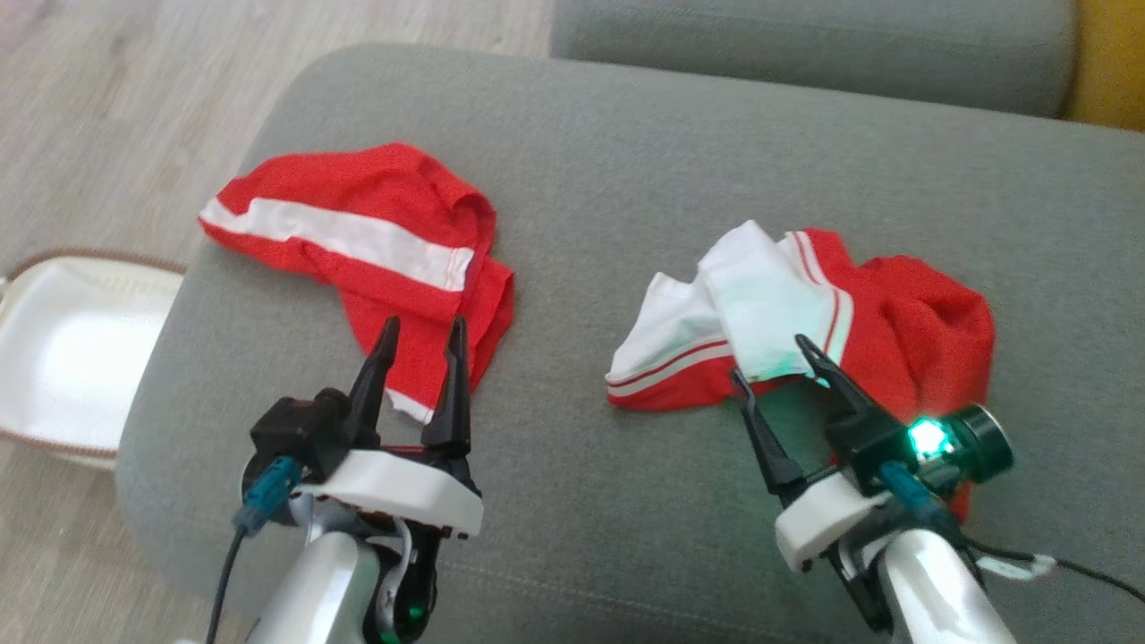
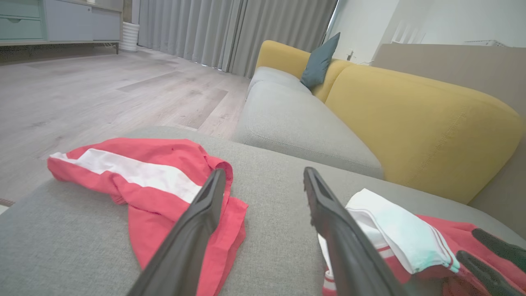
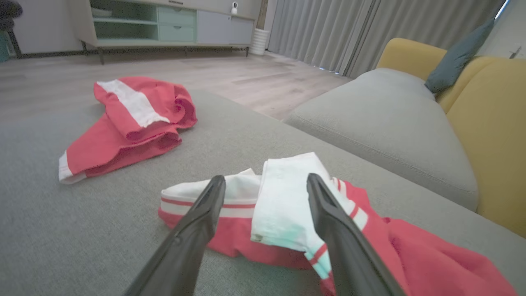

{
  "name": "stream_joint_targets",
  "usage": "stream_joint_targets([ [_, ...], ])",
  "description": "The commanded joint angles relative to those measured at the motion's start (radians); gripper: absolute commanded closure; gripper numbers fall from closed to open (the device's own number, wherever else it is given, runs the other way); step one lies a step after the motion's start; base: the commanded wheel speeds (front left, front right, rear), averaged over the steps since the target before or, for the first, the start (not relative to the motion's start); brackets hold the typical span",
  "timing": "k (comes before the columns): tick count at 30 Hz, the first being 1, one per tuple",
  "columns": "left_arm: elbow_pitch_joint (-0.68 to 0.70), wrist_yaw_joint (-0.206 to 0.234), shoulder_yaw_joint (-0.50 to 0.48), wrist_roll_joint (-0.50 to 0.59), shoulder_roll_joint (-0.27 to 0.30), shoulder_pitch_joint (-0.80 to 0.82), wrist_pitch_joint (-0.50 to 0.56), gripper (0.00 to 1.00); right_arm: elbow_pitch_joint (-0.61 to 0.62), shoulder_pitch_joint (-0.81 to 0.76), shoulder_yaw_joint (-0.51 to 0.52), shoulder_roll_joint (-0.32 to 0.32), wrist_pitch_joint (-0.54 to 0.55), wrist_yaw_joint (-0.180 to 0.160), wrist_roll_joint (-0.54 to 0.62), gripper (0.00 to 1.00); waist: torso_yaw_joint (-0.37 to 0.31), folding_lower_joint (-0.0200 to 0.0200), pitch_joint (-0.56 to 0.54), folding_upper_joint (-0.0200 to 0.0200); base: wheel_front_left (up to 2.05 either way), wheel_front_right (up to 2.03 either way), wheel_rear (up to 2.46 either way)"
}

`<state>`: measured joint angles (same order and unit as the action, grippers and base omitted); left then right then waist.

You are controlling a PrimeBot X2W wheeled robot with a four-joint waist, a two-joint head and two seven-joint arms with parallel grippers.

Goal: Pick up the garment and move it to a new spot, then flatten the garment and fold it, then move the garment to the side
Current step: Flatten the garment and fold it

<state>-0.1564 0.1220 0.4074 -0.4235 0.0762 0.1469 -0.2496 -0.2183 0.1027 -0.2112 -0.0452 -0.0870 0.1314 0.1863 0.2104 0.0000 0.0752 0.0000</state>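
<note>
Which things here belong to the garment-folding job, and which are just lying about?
Job: crumpled red garment with broad white stripe; crumpled red-and-white garment with thin stripes (which one is meant is unclear); grey fabric cushion under them; left end effector and right end effector, both open.
Lying about: white tub with brown rim on floor; yellow sofa back; dark teal pillow; grey curtains.

A red garment (image 1: pixel 358 241) with a broad white band lies crumpled and folded over itself just ahead of the left gripper (image 1: pixel 425 324). Its white-edged end reaches back beneath that gripper's fingers. A second garment (image 1: pixel 903 322), red with white panels and thin red stripes, lies bunched just ahead of the right gripper (image 1: pixel 769 358), white part to its left, red heap to its right. The two lie well apart.
</note>
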Motion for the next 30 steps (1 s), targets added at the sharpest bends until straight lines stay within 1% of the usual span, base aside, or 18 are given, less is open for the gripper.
stream_joint_targets([
  [1, 0.03, -0.005, -0.031, 0.01, -0.002, 0.047, -0.012, 0.0, 0.019, 0.049, -0.025, -0.005, 0.0, -0.001, 0.012, 0.0, 0.023, 0.0, 0.023, 0.0, 0.0, 0.0, 0.0],
  [4, 0.023, -0.014, -0.024, 0.014, -0.009, 0.055, -0.012, 0.0, -0.056, 0.092, -0.01, -0.005, 0.005, -0.001, 0.07, 0.0, 0.05, 0.0, 0.044, 0.0, 0.0, 0.0, 0.0],
  [8, 0.02, -0.018, -0.026, 0.015, -0.017, 0.069, -0.012, 0.0, -0.136, 0.134, 0.038, -0.005, 0.006, -0.001, 0.121, 0.0, 0.079, 0.0, 0.073, 0.0, 0.0, 0.0, 0.0],
  [15, 0.018, -0.024, -0.024, 0.016, -0.023, 0.082, -0.012, 0.0, -0.202, 0.18, 0.131, -0.005, -0.013, -0.001, 0.165, 0.0, 0.103, 0.0, 0.114, 0.0, 0.0, 0.0, 0.0],
  [16, 0.017, -0.024, -0.025, 0.016, -0.024, 0.083, -0.012, 0.0, -0.21, 0.185, 0.135, -0.005, -0.014, -0.001, 0.163, 0.18, 0.103, 0.0, 0.116, 0.0, 0.0, 0.0, 0.0],
  [17, 0.015, -0.025, -0.025, 0.015, -0.024, 0.083, -0.012, 0.0, -0.217, 0.19, 0.136, -0.005, -0.017, -0.001, 0.162, 0.63, 0.102, 0.0, 0.118, 0.0, 0.0, 0.0, 0.0],
  [18, 0.013, -0.025, -0.025, 0.015, -0.024, 0.083, -0.012, 0.0, -0.222, 0.194, 0.136, -0.005, -0.023, -0.001, 0.159, 1.0, 0.1, 0.0, 0.118, 0.0, 0.0, 0.0, 0.0],
  [21, 0.007, -0.026, -0.025, 0.015, -0.025, 0.085, -0.012, 0.0, -0.23, 0.203, 0.125, -0.005, -0.048, -0.001, 0.139, 1.0, 0.089, 0.0, 0.108, 0.0, 0.0, 0.0, 0.0],
  [25, 0.002, -0.025, -0.013, 0.009, -0.026, 0.084, -0.012, 0.0, -0.201, 0.207, 0.062, -0.005, -0.101, -0.001, 0.043, 1.0, 0.069, 0.0, 0.071, 0.0, 0.0, 0.0, 0.0],
  [30, -0.005, -0.017, -0.003, 0.007, -0.026, 0.069, -0.012, 0.0, -0.103, 0.215, -0.068, -0.005, -0.123, -0.001, -0.108, 1.0, 0.05, 0.0, 0.027, 0.0, 0.0, 0.0, 0.0],
])
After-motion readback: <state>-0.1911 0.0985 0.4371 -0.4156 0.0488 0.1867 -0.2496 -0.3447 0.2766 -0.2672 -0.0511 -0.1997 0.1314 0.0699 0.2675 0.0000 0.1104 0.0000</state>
